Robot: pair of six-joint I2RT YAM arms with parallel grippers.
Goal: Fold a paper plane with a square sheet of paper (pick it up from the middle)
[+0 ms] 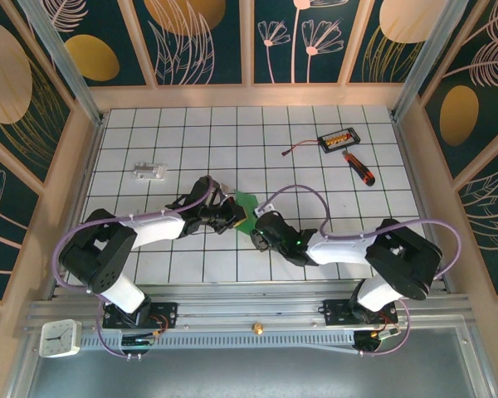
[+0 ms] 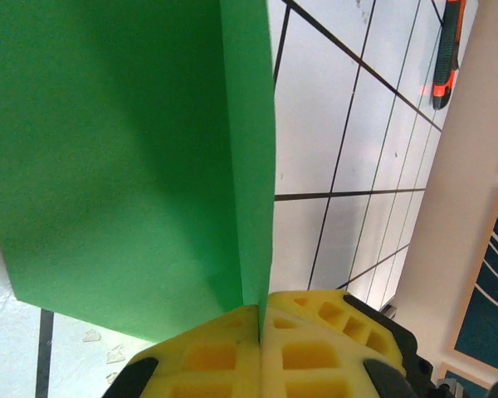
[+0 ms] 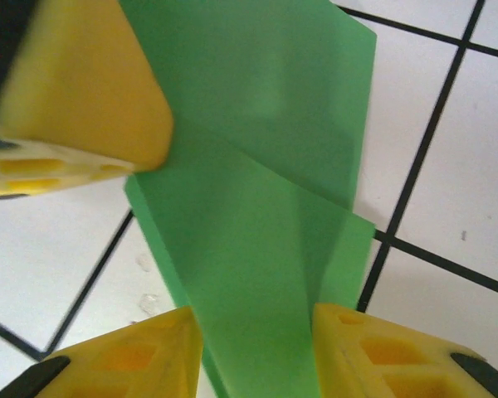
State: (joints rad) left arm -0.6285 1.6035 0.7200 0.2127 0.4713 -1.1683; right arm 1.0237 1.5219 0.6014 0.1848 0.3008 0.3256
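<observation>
Green sheet [image 2: 133, 166]: creased into a smaller folded shape, sits at mid-table between my two wrists. A fold line runs up from the pinch, one flap lying over the broader panel.

My left gripper [image 2: 260, 319]: pads pressed tight together on the sheet's edge, right at that fold.

My right gripper [image 3: 257, 332]: jaws apart, a narrow folded part of the green running between the two fingers; contact with the pads, cannot tell.

White tiled table [image 1: 199, 265] underneath.

Far right corner: small black box [image 1: 340, 138] with orange parts in it; a red wire [image 1: 303, 148] trails off to its left. Black-and-orange utility knife lies just beside the box, on the near side.

Left half: a small pale object [image 1: 149, 172], well apart from the sheet
</observation>
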